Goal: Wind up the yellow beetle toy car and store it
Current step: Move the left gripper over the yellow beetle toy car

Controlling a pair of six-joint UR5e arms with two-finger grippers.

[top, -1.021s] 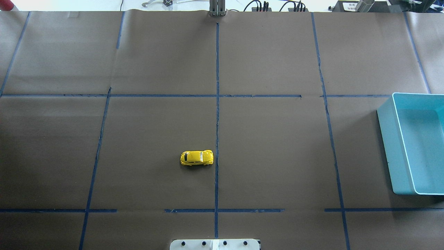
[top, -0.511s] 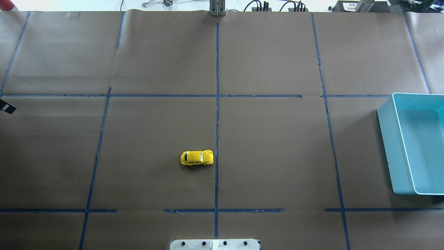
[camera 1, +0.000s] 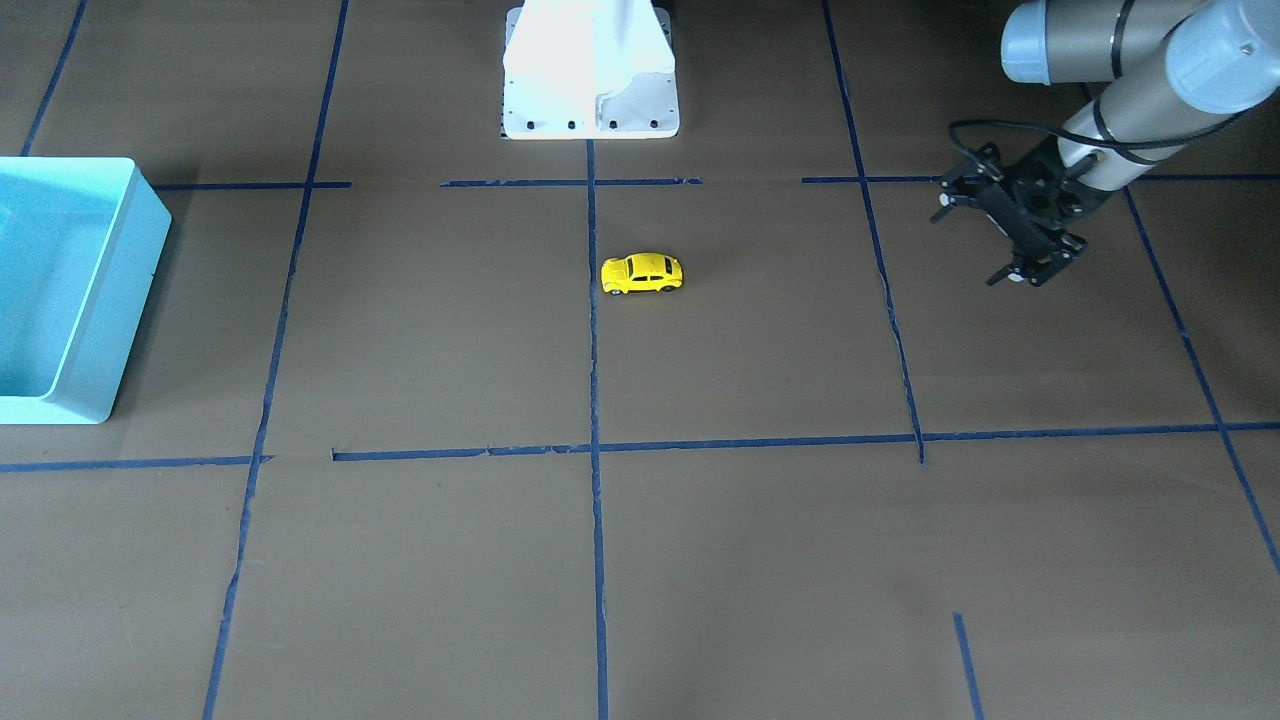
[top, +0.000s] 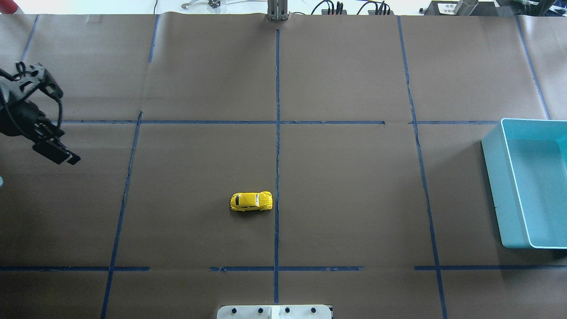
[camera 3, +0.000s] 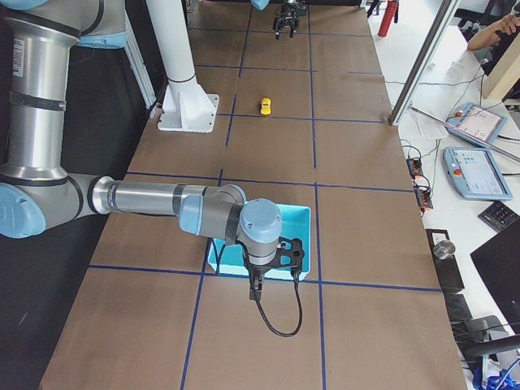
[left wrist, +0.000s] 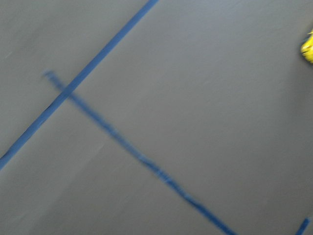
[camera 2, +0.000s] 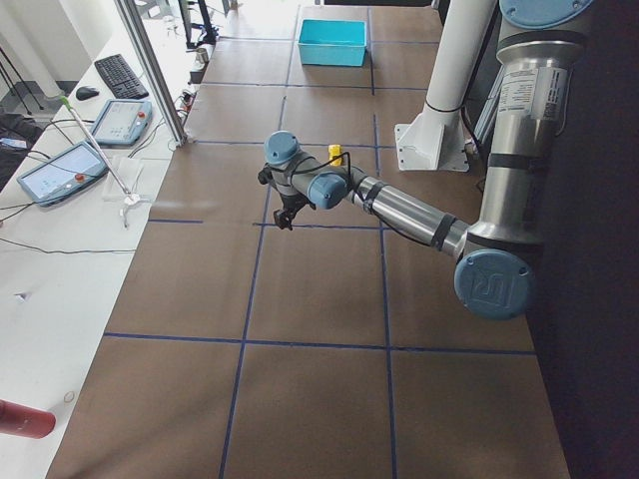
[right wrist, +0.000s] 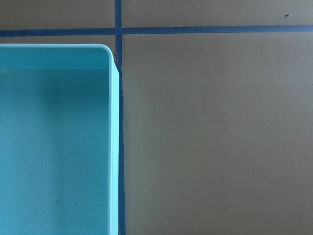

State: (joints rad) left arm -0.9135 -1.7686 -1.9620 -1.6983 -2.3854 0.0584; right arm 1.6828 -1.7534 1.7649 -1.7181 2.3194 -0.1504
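Note:
The yellow beetle toy car (top: pixel 251 201) stands on its wheels on the brown paper near the table's middle, just left of the centre tape line. It also shows in the front view (camera 1: pixel 642 273), the side views (camera 2: pixel 335 154) (camera 3: pixel 266 106), and at the right edge of the blurred left wrist view (left wrist: pixel 308 46). My left gripper (top: pixel 60 154) hovers far to the car's left, open and empty (camera 1: pixel 1025 275). My right gripper (camera 3: pixel 254 288) shows only in the right side view, at the near corner of the bin. It is open.
A light blue open bin (top: pixel 491 186) stands at the table's right edge, with nothing visible inside (camera 1: pixel 110 300) (right wrist: pixel 113 147). Blue tape lines divide the paper into squares. The robot's white base (camera 1: pixel 590 110) stands at the near edge.
My left arm has come into the overhead view from the left edge and moved toward the table's middle. The car and the bin have not moved.

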